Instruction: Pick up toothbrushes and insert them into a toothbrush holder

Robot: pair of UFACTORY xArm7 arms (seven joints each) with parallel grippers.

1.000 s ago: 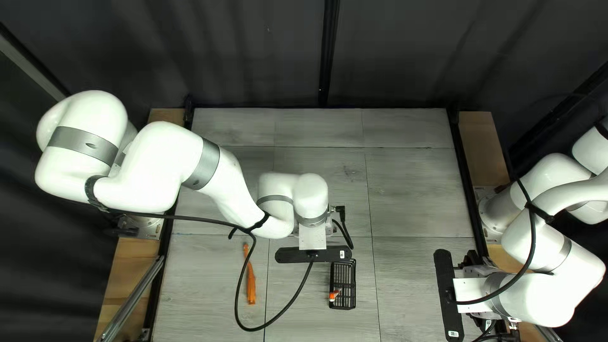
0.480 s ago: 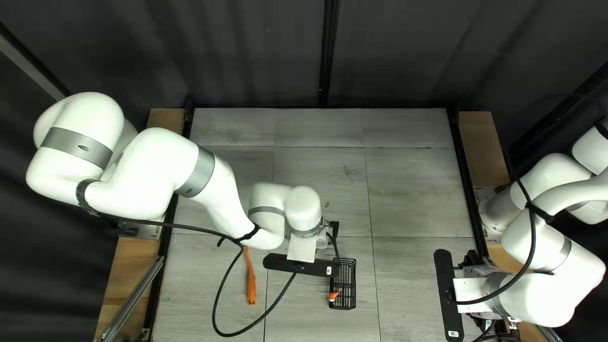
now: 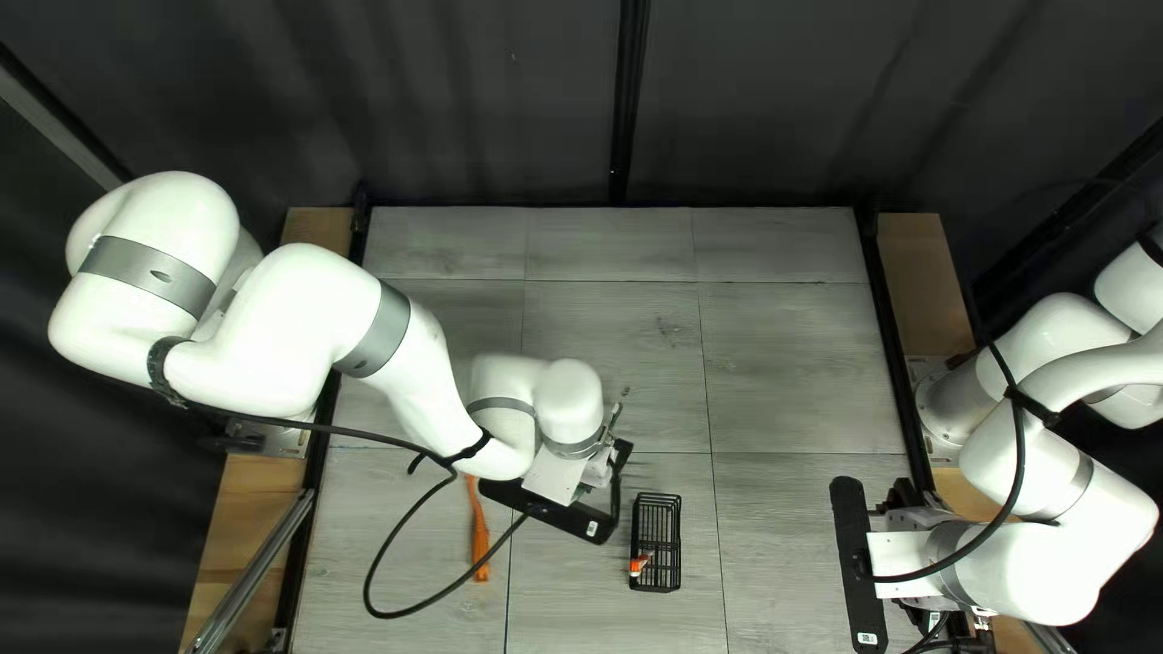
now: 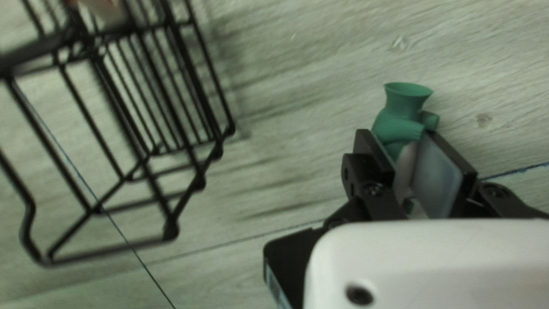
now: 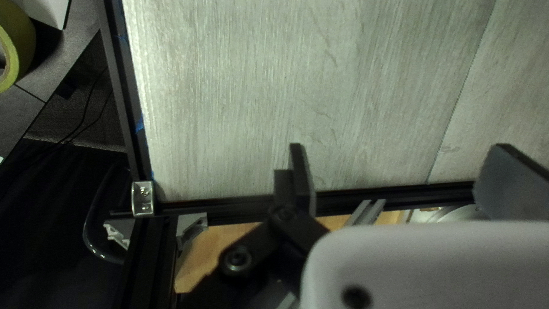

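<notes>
My left gripper (image 3: 582, 472) is left of the black wire holder (image 3: 657, 545) in the top left view, its fingers hidden there. An orange and white piece (image 3: 639, 564) shows inside that holder. An orange toothbrush (image 3: 481, 551) lies farther left. In the left wrist view, my left gripper (image 4: 400, 142) is shut on a green toothbrush (image 4: 398, 123), whose flared green end sticks out past the fingertips. The wire holder (image 4: 197, 182) is beside it, apart. At the table's right edge is my right gripper (image 3: 857, 563); the right wrist view shows this gripper (image 5: 400, 150) open and holding nothing.
A black cable (image 3: 394, 557) from my left arm loops over the table near the orange toothbrush. The black frame rail (image 5: 372, 199) at the table's edge passes under my right gripper. Beyond the table is a roll of yellow tape (image 5: 17, 46).
My left gripper has moved left and toward the near edge and turned, uncovering the top of the wire holder. Its cable swung left. The right arm has stayed still.
</notes>
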